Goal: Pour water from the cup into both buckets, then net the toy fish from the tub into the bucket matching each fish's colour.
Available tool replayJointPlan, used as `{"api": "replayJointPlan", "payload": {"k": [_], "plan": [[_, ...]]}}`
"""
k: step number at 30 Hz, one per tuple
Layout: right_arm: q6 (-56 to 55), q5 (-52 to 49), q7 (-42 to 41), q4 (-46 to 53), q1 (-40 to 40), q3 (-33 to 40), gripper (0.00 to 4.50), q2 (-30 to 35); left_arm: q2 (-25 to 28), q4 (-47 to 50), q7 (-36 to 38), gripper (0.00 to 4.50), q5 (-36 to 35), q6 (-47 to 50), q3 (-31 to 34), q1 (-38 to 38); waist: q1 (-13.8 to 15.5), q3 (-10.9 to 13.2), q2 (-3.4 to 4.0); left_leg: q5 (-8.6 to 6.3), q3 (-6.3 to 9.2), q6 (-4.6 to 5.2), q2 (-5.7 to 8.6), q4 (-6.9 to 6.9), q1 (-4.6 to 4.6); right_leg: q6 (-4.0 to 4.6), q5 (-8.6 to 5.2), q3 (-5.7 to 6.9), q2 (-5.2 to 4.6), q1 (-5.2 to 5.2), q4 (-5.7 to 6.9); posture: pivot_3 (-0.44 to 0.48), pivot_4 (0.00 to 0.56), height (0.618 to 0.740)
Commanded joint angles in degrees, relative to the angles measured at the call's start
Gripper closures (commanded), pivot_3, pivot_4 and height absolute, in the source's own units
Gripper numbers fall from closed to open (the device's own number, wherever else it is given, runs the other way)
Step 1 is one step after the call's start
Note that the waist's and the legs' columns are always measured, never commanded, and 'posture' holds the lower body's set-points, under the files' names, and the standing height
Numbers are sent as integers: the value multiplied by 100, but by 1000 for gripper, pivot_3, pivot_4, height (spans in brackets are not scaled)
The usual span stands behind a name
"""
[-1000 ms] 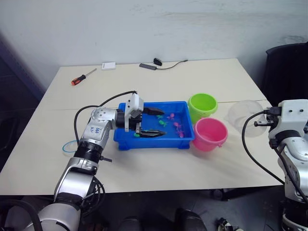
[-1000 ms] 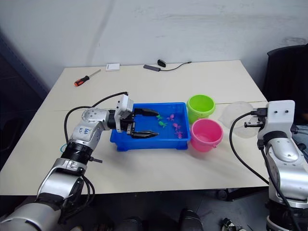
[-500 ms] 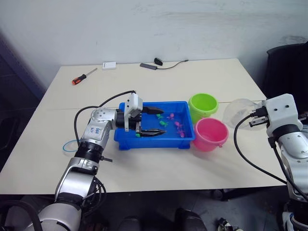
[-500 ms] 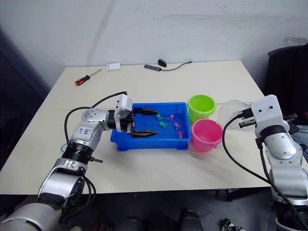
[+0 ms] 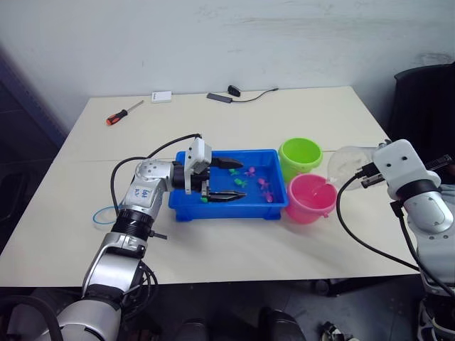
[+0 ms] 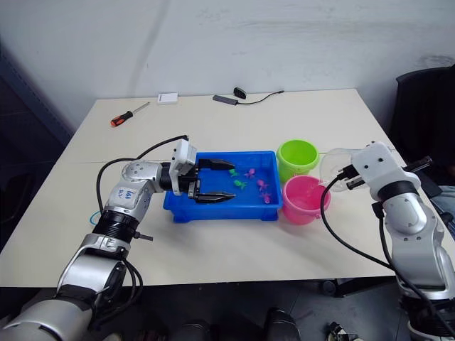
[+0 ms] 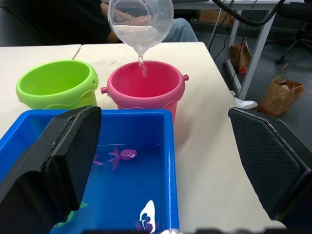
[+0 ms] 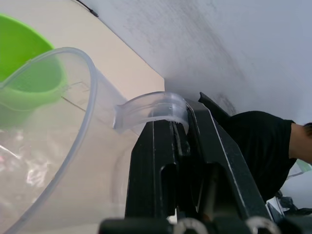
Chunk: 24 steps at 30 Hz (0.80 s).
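Clear cup (image 7: 140, 22), right-arm tilted, pours into pink bucket (image 7: 144, 91).

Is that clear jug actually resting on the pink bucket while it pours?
Apart. The left wrist view shows the jug held above the pink bucket, with a thin water stream bridging the gap.

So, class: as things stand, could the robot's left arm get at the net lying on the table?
Probably yes. The net lies on bare table beside that arm, and the left gripper, open over the tub, holds nothing. It would have to pull back first.
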State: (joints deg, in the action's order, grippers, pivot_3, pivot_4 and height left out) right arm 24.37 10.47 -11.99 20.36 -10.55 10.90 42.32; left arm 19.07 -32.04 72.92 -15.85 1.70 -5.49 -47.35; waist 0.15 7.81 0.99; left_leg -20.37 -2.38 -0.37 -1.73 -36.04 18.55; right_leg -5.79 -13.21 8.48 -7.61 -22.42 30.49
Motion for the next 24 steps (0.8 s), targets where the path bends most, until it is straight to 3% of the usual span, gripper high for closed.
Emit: {"api": "replayJointPlan", "payload": {"k": [1,24], "plan": [[-243,276,12,119,-154,2,4464,115,20,118,17,0,-73,-115,120,-103,-1,0,0,0,0,0,0,0,0,0,0,0,0,0,0,0,150,740],[-482,719,-122,82,-168,-31,4464,53,39,221,55,0,-93,-115,109,23,-5,-1,0,9,0,-14,0,-1,-1,0,1,0,0,2,3,0,150,740]]}}
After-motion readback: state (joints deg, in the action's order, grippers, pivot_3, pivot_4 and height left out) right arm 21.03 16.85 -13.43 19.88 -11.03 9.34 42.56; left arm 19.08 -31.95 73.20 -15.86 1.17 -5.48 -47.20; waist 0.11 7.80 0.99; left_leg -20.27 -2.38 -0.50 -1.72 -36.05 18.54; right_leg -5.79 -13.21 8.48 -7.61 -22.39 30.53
